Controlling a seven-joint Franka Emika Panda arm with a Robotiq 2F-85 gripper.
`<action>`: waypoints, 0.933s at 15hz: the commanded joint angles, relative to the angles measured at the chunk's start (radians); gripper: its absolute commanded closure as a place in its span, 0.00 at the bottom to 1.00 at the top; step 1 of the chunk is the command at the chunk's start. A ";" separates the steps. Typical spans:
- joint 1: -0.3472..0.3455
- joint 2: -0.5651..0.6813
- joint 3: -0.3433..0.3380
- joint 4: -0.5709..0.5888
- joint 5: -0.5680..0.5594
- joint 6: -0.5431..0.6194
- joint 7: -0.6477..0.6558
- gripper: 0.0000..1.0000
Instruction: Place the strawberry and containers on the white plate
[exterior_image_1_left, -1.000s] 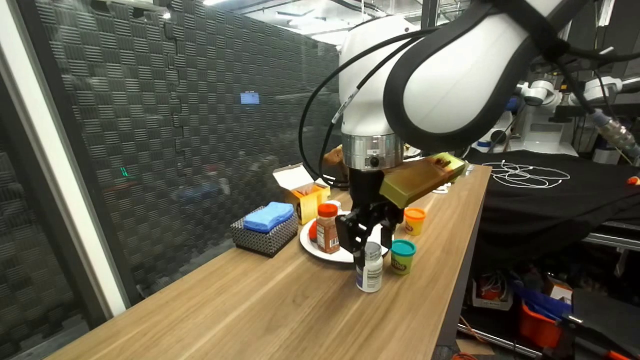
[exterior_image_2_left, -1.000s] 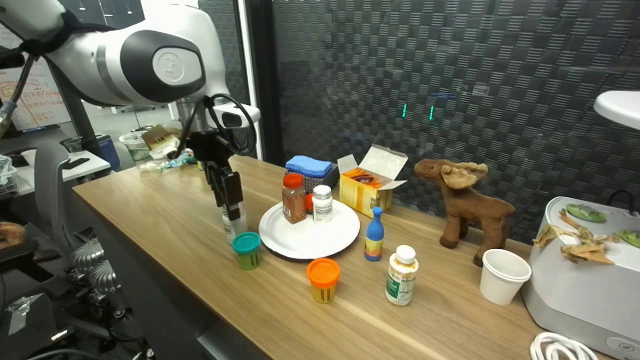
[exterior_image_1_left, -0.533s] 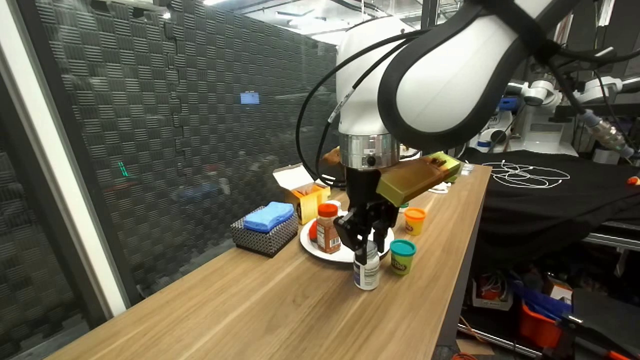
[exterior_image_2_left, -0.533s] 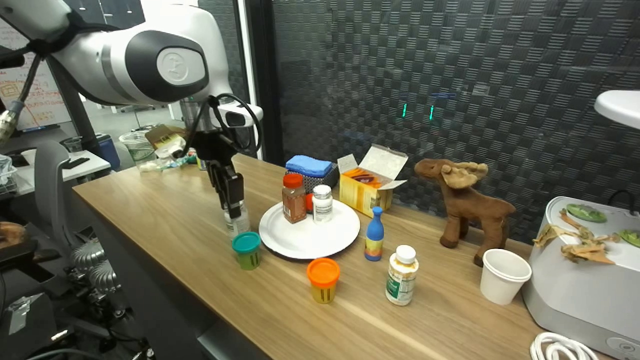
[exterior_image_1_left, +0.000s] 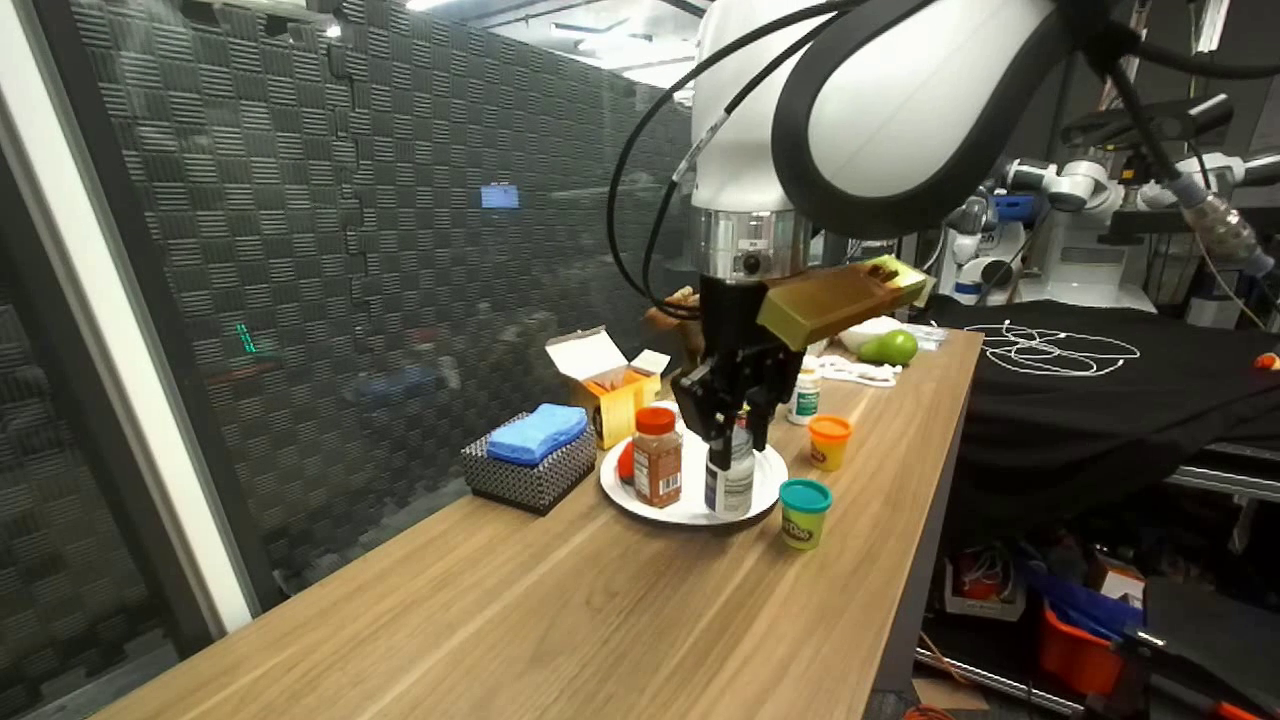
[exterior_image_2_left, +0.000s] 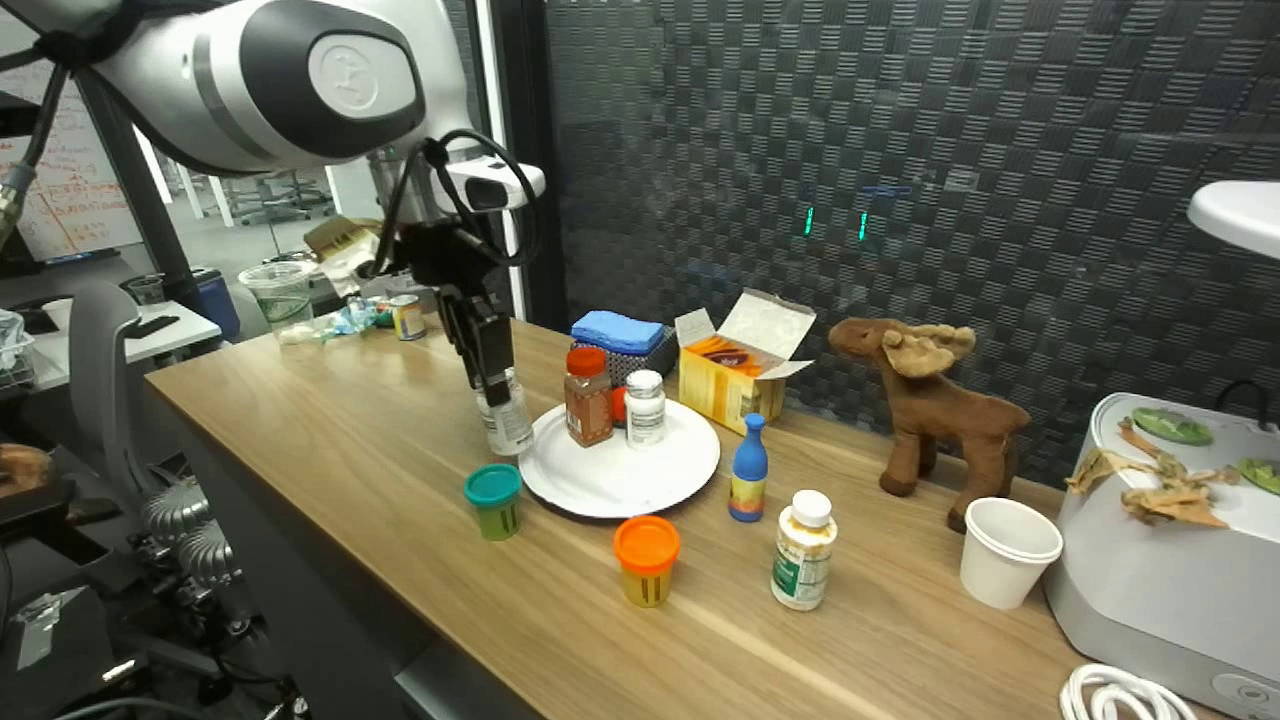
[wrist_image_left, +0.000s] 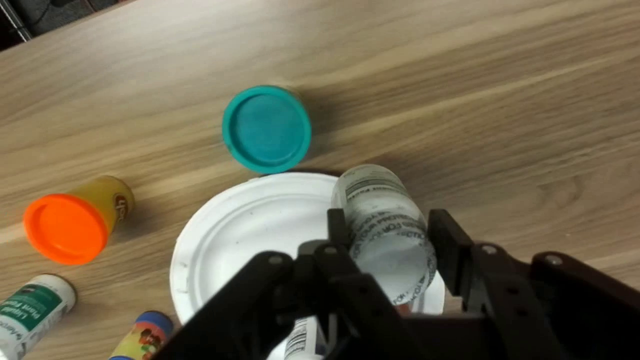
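Pinching a bottle (wrist_image_left: 382, 220) lettered "FOR YOUR", fingers (wrist_image_left: 451, 247) hang near a teal-lidded "Doh" tub (exterior_image_1_left: 804, 516).

plate (exterior_image_2_left: 615, 487): white | strawberry (exterior_image_1_left: 626, 463): red | tub (exterior_image_1_left: 804, 516): green, teal-lidded | tabletop (exterior_image_1_left: 480, 620): wood-grained

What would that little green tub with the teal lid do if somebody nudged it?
The green tub looks like hard plastic, so it probably wouldn't squash. Its squat shape suggests sliding before tipping; once over, its round sides would likely let it roll.
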 joint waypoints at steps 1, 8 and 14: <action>-0.039 -0.012 -0.020 0.029 0.007 -0.005 -0.004 0.80; -0.104 0.094 -0.036 0.124 0.138 0.049 -0.187 0.80; -0.105 0.179 -0.035 0.200 0.154 0.080 -0.317 0.80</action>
